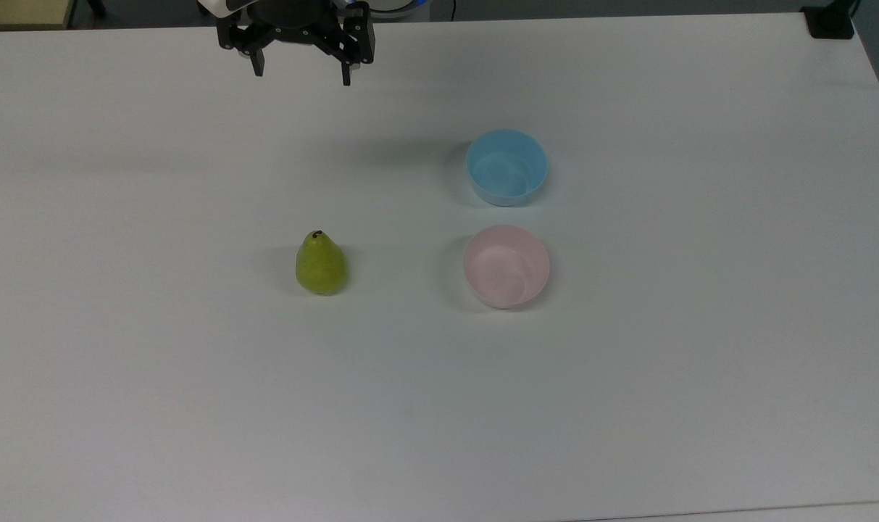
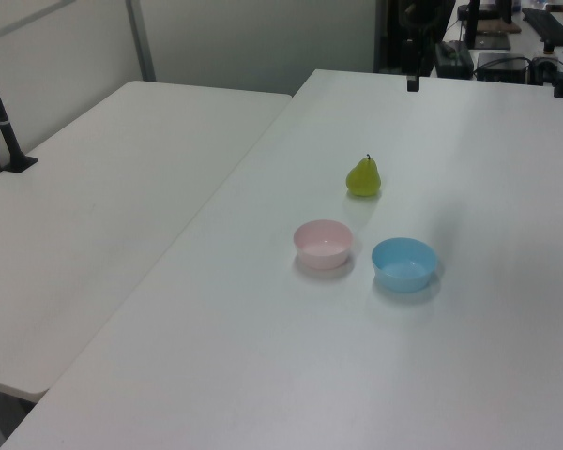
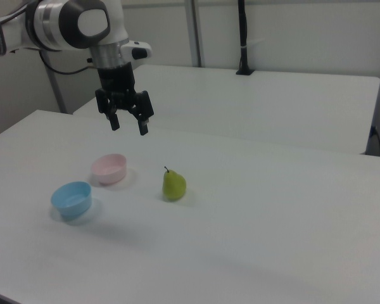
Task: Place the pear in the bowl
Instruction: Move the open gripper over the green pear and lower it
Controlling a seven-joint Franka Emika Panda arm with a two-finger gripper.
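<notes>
The yellow-green pear point(image 1: 321, 263) point(image 2: 363, 177) point(image 3: 173, 184) stands upright on the white table with its dark stem up. The pale pink bowl point(image 1: 506, 265) point(image 2: 323, 244) point(image 3: 109, 168) sits empty to the pear's right in the top view. My gripper point(image 1: 302, 72) point(image 3: 128, 125) hangs open in the air near the table's far edge in the top view, well above and apart from both, with nothing between its fingers.
A light blue bowl point(image 1: 506, 167) point(image 2: 403, 263) point(image 3: 71, 199) stands empty right beside the pink one. A second white table point(image 2: 94, 187) adjoins this one, with a black post point(image 3: 242, 38) clamped on it. A black clamp point(image 1: 830, 20) sits at the table corner.
</notes>
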